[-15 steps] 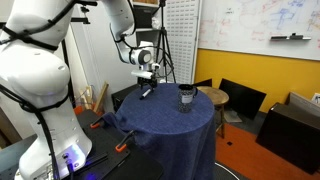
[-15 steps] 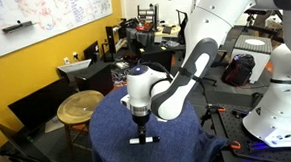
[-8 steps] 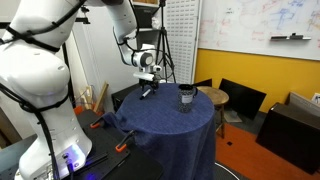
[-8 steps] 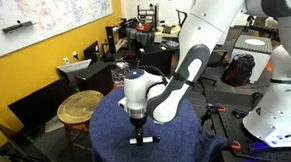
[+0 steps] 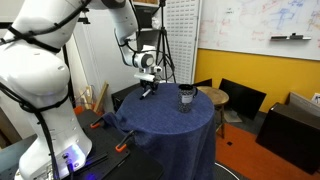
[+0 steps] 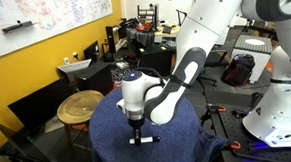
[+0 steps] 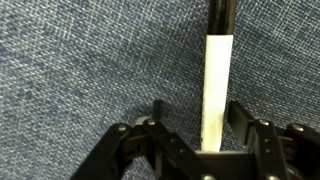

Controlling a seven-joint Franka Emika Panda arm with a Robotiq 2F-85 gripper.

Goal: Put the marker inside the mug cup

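The marker (image 7: 217, 85), white with a dark end, lies flat on the blue cloth. It also shows in both exterior views (image 6: 144, 139) (image 5: 148, 94). My gripper (image 7: 198, 120) is open and down at the cloth. Its two fingers straddle the marker, which sits nearer the right finger, with gaps on both sides. In the exterior views the gripper (image 6: 136, 120) (image 5: 147, 87) points straight down over the marker. The dark mug cup (image 5: 186, 96) stands upright on the same table, well to the side of the gripper. It is hidden behind the arm in the other exterior view.
The round table is draped in a blue cloth (image 5: 170, 120) (image 6: 179, 149). A round wooden stool (image 6: 80, 104) and dark objects (image 5: 240, 98) stand beside it. The white robot base (image 5: 56, 157) is close by.
The gripper has come down slightly over the marker and shifted a little sideways. The marker and mug have not moved.
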